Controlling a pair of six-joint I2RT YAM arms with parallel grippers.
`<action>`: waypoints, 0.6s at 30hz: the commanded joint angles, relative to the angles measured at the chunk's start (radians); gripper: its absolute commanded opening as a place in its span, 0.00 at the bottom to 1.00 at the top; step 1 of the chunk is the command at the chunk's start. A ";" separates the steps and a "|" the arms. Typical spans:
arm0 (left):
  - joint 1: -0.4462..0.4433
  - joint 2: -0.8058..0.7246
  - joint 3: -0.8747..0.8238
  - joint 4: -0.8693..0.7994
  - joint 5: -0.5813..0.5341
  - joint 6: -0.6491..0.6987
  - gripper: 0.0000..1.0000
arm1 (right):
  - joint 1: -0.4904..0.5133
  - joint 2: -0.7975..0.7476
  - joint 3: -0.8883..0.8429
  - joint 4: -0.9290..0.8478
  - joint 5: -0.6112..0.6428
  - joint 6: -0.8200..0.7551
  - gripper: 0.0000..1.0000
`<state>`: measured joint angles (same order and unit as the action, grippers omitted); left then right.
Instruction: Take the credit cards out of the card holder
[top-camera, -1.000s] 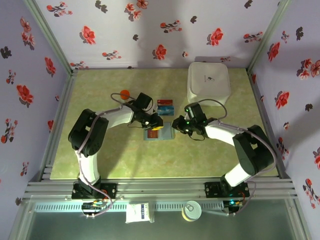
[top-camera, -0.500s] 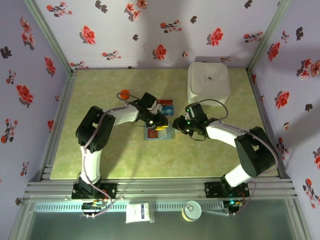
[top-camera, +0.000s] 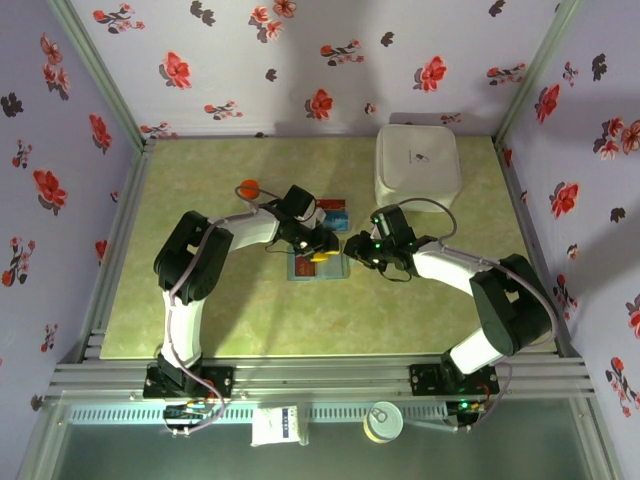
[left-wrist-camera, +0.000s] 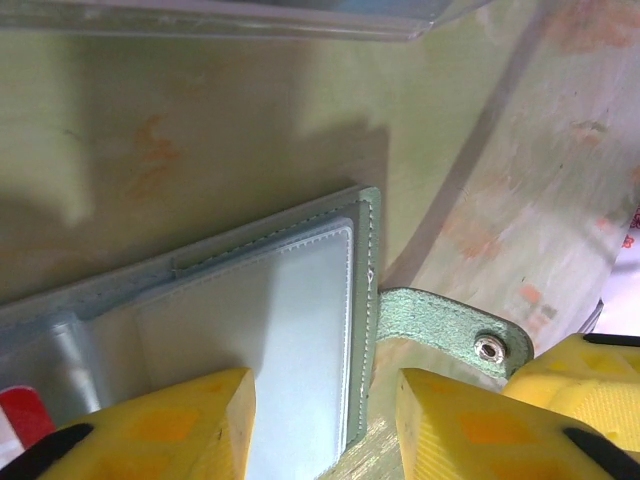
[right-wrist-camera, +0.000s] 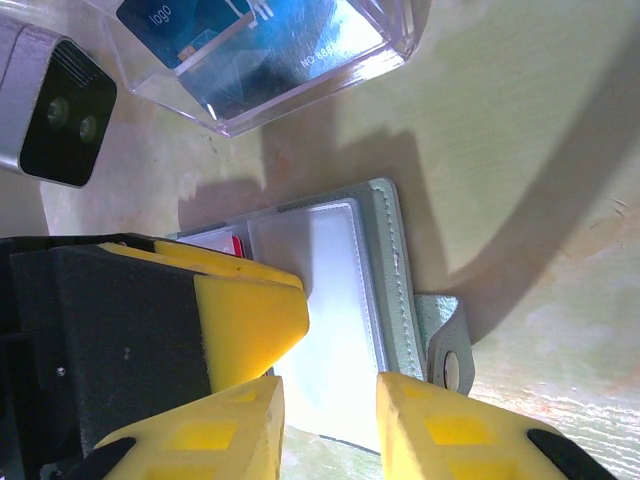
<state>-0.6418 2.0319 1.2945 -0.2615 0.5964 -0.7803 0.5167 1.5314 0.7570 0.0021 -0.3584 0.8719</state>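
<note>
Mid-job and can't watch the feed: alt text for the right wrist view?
A grey-green card holder lies open on the table just ahead of the right gripper's parted fingers. The left gripper covers its left part, with a red card's edge showing. Beyond, a blue card shows through a clear plastic piece.

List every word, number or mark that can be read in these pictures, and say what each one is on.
"logo": on the blue card, in the right wrist view.
"NO" followed by digits: on the same card; the digits are too blurred to read.
Small mark on the white box: too small to read.
Blue print on the packet at the near rail: too small to read.
</note>
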 joint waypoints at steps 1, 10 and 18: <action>-0.005 -0.010 0.019 -0.003 0.017 -0.003 0.41 | -0.004 -0.014 -0.003 -0.008 -0.005 -0.009 0.30; 0.023 -0.108 -0.032 -0.029 -0.019 0.021 0.38 | 0.036 0.041 0.056 0.004 -0.024 -0.001 0.28; 0.089 -0.205 -0.158 -0.021 -0.045 0.035 0.34 | 0.123 0.161 0.179 -0.002 -0.038 -0.002 0.26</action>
<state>-0.5720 1.8675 1.1786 -0.2687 0.5694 -0.7746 0.6178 1.6573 0.8879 0.0029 -0.3779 0.8722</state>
